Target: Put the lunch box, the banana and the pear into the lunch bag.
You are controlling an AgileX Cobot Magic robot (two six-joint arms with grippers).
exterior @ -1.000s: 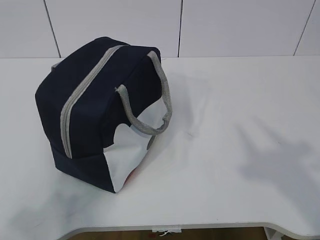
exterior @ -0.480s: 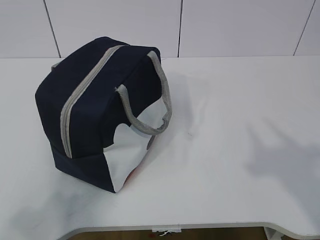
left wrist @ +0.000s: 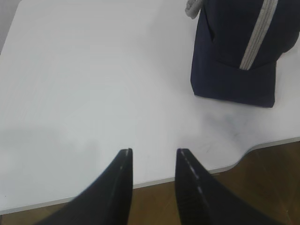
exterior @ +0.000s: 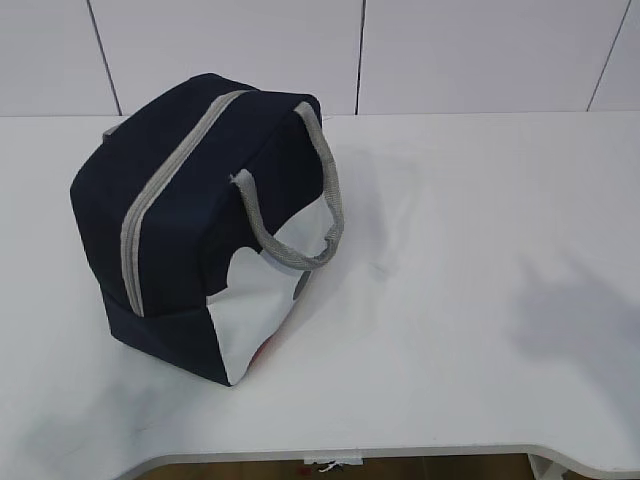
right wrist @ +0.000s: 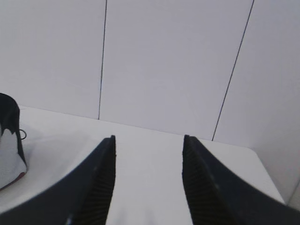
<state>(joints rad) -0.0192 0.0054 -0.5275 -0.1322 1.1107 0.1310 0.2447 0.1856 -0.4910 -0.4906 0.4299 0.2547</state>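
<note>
Exterior view: the lunch bag [exterior: 205, 225] sits at about nine o'clock on the white tabletop [exterior: 450, 250], resting on its base with the grey zipper strip [exterior: 165, 200] running over the top and looking closed along its visible length. One grey handle [exterior: 300, 215] droops over the white side panel. Neither arm shows here; only soft shadows fall at four and seven o'clock. The lunch box, banana and pear are not visible in any view, so I judge they may already be inside the zipped bag, though that cannot be confirmed.

Left wrist view: the left claw [left wrist: 153, 157] hangs above the near tabletop edge, its two dark fingers parted with nothing between them. The bag lies at about one o'clock, well apart, which suggests the arm is parked clear of it.

Right wrist view: the right claw [right wrist: 149, 145] is likewise spread and empty, aimed toward the back wall [right wrist: 164, 61]. Only a sliver of the bag shows at nine o'clock, well apart.
</note>
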